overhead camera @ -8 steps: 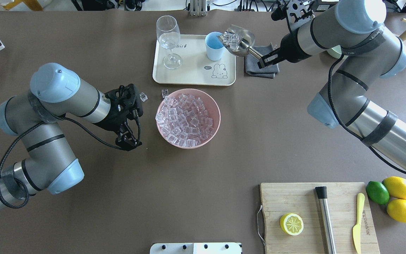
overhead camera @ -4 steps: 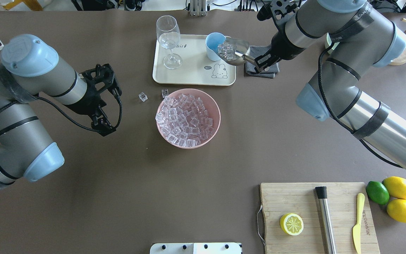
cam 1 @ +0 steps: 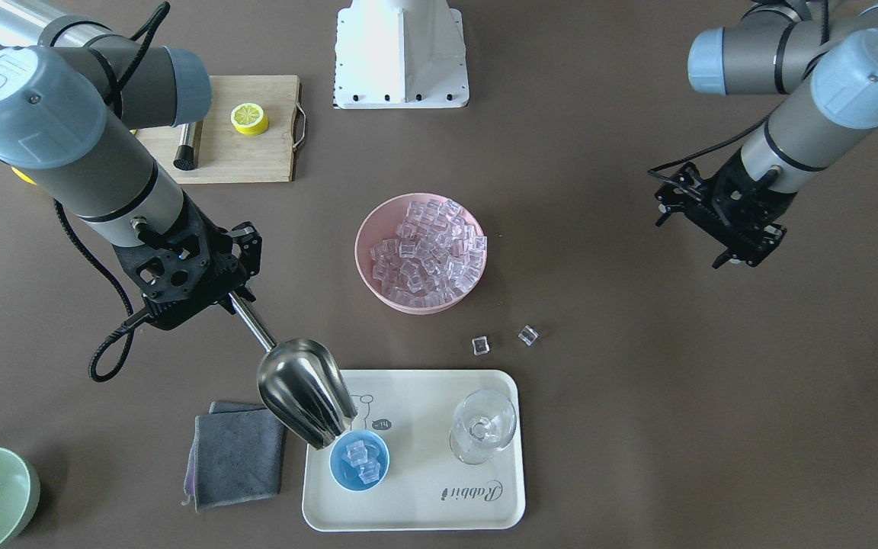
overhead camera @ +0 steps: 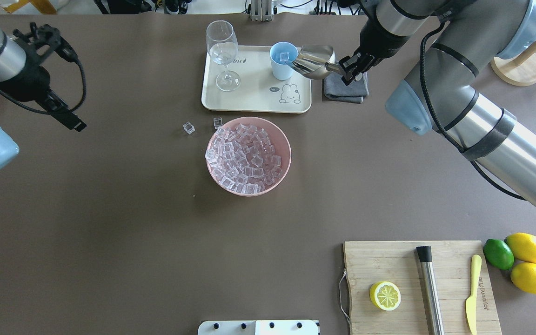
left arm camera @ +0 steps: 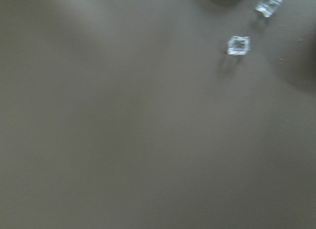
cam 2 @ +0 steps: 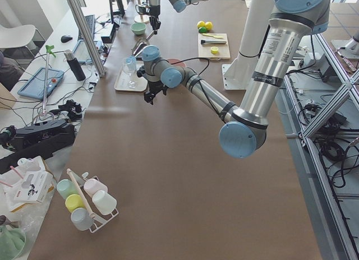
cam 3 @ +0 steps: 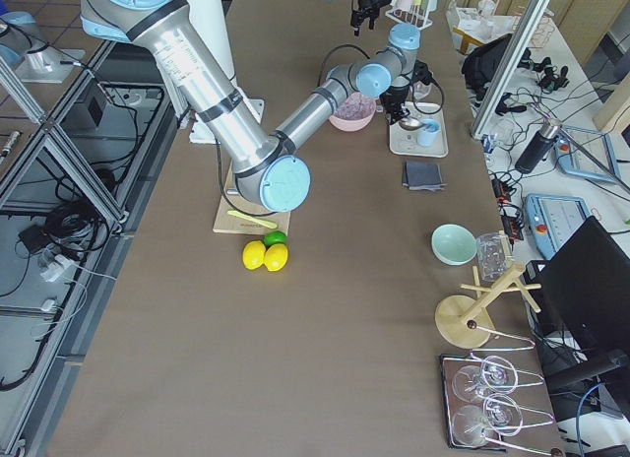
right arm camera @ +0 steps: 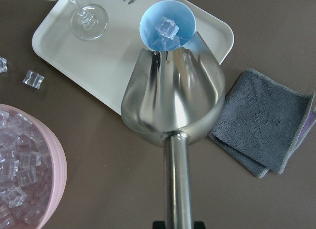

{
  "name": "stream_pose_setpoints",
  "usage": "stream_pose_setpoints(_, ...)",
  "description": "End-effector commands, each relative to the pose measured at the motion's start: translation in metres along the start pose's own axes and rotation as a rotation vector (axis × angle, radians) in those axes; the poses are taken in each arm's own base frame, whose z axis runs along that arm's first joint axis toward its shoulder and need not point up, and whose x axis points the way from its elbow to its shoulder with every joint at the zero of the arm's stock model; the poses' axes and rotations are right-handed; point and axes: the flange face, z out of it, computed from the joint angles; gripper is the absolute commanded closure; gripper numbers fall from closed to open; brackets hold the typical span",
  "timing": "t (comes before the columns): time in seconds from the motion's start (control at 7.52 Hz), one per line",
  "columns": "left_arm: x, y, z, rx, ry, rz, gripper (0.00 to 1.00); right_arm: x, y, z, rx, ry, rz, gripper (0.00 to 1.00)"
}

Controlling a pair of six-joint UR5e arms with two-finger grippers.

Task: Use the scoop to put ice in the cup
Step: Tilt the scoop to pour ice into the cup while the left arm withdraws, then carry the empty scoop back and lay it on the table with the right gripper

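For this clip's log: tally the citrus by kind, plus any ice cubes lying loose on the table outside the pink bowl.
Whole lemons: 2
Lime: 1
Lemon half: 1
Loose ice cubes: 2
Total: 6

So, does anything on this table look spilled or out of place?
Two ice cubes lie loose on the bare table, just outside the pink bowl of ice, on the side nearer the tray. They look like strays from scooping. Nothing else seems off.
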Motion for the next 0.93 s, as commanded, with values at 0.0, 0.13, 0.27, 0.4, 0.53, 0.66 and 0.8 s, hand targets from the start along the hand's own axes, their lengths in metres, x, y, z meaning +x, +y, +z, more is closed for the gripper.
stream_pose_setpoints(0.0,-0.124,0.084,-0.058,0.003,-0.084,-0.28,0.0,0.008,-0.014,-0.004,-0.006,0.01,0.005,1.0)
stream_pose_setpoints(0.13,-0.169,0.121,-0.07,-0.022,-0.107,-0.373,0.0,0.023,-0.011,-0.023,0.007,-0.021,0.017,1.0)
stream_pose_setpoints(0.27,-0.204,0.146,-0.071,-0.046,-0.123,-0.352,0.0,0.054,0.034,-0.032,0.006,-0.03,0.042,1.0)
stream_pose_setpoints(0.4,-0.24,0.184,-0.066,-0.084,-0.122,-0.378,0.0,0.076,0.079,-0.042,0.016,-0.006,0.066,1.0)
stream_pose_setpoints(0.53,-0.263,0.209,-0.062,-0.103,-0.12,-0.416,0.0,0.097,0.123,-0.049,0.013,0.009,0.105,1.0)
stream_pose_setpoints(0.66,-0.274,0.222,-0.05,-0.128,-0.111,-0.43,0.01,0.124,0.161,-0.059,0.002,0.024,0.162,1.0)
stream_pose_setpoints(0.8,-0.277,0.223,-0.048,-0.132,-0.108,-0.439,0.01,0.145,0.219,-0.062,-0.024,0.043,0.219,1.0)
